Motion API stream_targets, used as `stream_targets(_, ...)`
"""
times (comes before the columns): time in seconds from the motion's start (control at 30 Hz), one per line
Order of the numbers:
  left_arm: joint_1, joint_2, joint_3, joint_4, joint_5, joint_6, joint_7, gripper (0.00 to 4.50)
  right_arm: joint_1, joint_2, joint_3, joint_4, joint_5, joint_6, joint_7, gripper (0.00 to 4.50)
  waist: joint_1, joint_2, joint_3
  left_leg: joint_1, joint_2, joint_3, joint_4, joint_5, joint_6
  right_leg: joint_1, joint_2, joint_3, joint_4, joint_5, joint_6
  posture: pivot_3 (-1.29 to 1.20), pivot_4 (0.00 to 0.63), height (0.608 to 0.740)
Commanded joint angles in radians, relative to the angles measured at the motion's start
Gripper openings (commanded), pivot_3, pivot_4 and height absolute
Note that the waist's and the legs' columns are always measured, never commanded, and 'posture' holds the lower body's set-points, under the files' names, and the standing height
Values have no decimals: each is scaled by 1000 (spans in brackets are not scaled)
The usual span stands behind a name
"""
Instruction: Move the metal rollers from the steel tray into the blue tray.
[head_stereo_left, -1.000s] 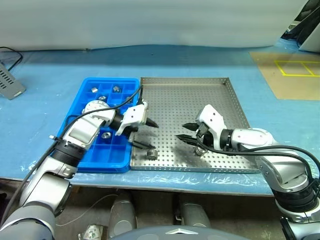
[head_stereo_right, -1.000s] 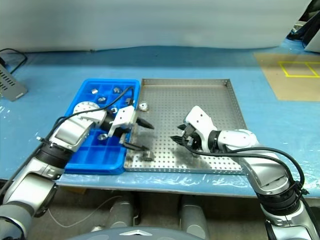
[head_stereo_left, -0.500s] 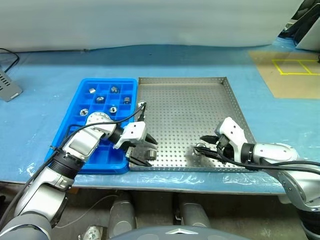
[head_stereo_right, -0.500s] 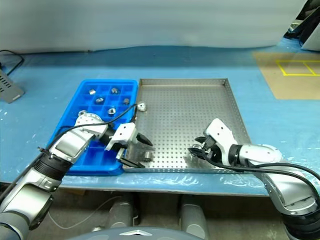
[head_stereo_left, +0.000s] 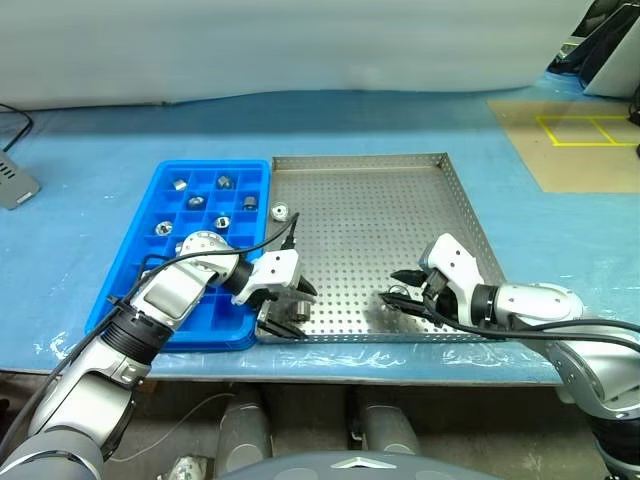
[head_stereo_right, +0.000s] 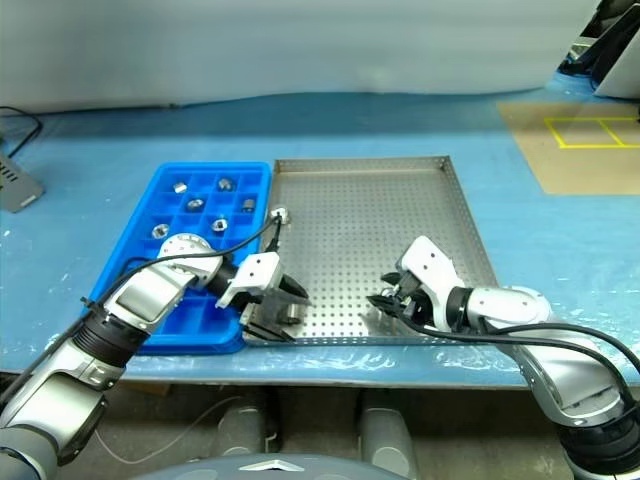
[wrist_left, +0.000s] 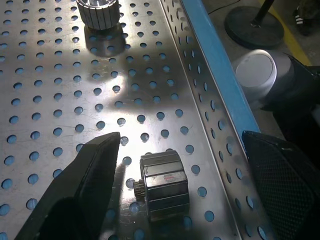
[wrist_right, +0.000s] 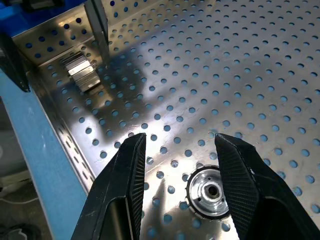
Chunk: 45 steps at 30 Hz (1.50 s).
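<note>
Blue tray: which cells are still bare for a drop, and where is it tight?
In the blue tray, the near rows beside the left gripper look bare. The far rows are crowded with metal rollers. The steel tray is bare across its middle and far part; both grippers work its near edge.

Even, bright overhead lighting; head views sharp, wrist views glare-marked

The steel tray (head_stereo_left: 370, 200) reads evenly lit in the head views, with soft short shadows beneath both arms. In the wrist views the perforated sheet throws bright specular patches and dark finger shadows; the left gripper's fingers (wrist_left: 80, 195) sit slightly soft at close range, while the roller (wrist_left: 164, 186) between them stays crisp
</note>
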Motion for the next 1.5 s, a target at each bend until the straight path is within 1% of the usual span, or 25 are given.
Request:
stream_targets(0.03,16,13,-38,55,81,-12,47,4075,25,-9,-36,-46,10,-25,-6,2213,-1,0,0,5,0,0,0,0,0,5,0,0,-1,-3,6,-395,150,740)
stream_targets(0.1,7,17,-37,101,83,-34,40,4075,21,-8,-29,-29,3,-37,-6,2213,-4,1,0,13,-1,0,0,0,0,12,0,0,-3,-4,7,-398,150,740)
stream_targets(0.27,-6,14,-12,164,59,-74,34,4075,0,-4,-9,8,-5,-51,-9,2213,-13,2,-1,16,-3,-3,-2,0,0,12,-1,-1,-15,-5,8,-401,150,740)
stream_targets(0.4,-9,-13,65,163,-53,-58,7,4075,-5,2,6,23,-9,-53,-15,2213,-28,2,-1,18,-3,-6,1,-1,1,9,-2,-5,-20,-5,8,-401,150,740)
stream_targets(0.47,8,-14,104,117,-132,-27,-30,4075,-1,0,7,26,-9,-56,-13,2213,-34,3,0,17,-3,-13,0,-2,2,8,-1,-11,-32,-5,8,-400,150,740)
stream_targets(0.53,22,-11,131,75,-192,16,-56,4075,2,-4,5,29,-10,-60,-10,2213,-42,3,2,15,-3,-27,0,-3,4,8,-2,-23,-46,-5,8,-398,150,740)
stream_targets(0.6,29,-4,145,44,-228,61,-66,4075,9,-12,4,38,-13,-73,0,2213,-51,0,4,14,-3,-29,1,-5,7,8,-12,-37,-52,-5,8,-395,150,740)
stream_targets(0.7,38,10,137,21,-211,75,-49,4075,30,-23,0,66,-25,-114,22,2213,-58,0,5,15,-7,-27,1,-8,12,8,-18,-36,-52,-5,8,-388,150,740)
stream_targets(0.8,37,18,118,19,-154,53,-8,4075,61,-26,2,103,-46,-173,43,2213,-57,0,5,15,-8,-26,1,-9,13,8,-19,-34,-52,-5,8,-383,150,740)
stream_targets(0.9,26,9,114,19,-117,60,41,4075,90,-24,9,134,-69,-230,61,2213,-56,0,5,14,-7,-25,-1,-11,12,7,-19,-31,-50,-5,8,-382,150,740)
stream_targets(1.0,21,14,105,9,-83,41,56,4075,108,-19,14,155,-86,-269,72,2213,-56,0,5,13,-7,-22,-1,-16,9,6,-18,-28,-45,-2,6,-380,150,740)
stream_targets(1.1,23,29,96,5,-70,38,37,4075,127,-16,16,166,-99,-298,79,2213,-54,0,4,14,-8,-17,0,-22,4,6,-17,-23,-43,24,7,-382,150,740)
stream_targets(1.13,24,37,95,2,-74,40,22,4075,134,-16,15,170,-102,-308,83,2213,-53,0,4,14,-8,-17,0,-24,1,4,-15,-21,-40,26,4,-382,150,740)
stream_targets(1.2,27,56,92,1,-77,31,-10,4075,144,-16,13,180,-108,-327,88,2213,-52,1,3,14,-4,-17,-2,-28,-4,1,-11,-21,-37,26,1,-382,150,740)
stream_targets(1.3,40,86,82,15,-66,-7,-55,4075,154,-14,15,203,-118,-356,95,2213,-52,1,3,13,-2,-17,-4,-29,-5,-2,-3,-18,-36,21,-3,-383,150,740)
stream_targets(1.37,49,100,75,23,-59,-32,-75,4075,159,-13,15,213,-123,-371,98,2213,-52,1,3,13,-2,-17,-4,-30,-6,-5,-2,-16,-33,20,-4,-382,150,740)
stream_targets(1.5,63,117,61,41,-29,-94,-91,4075,166,-11,16,221,-129,-390,102,2213,-52,1,3,16,-2,-13,-4,-31,-7,-5,-2,-12,-31,19,-4,-380,150,740)
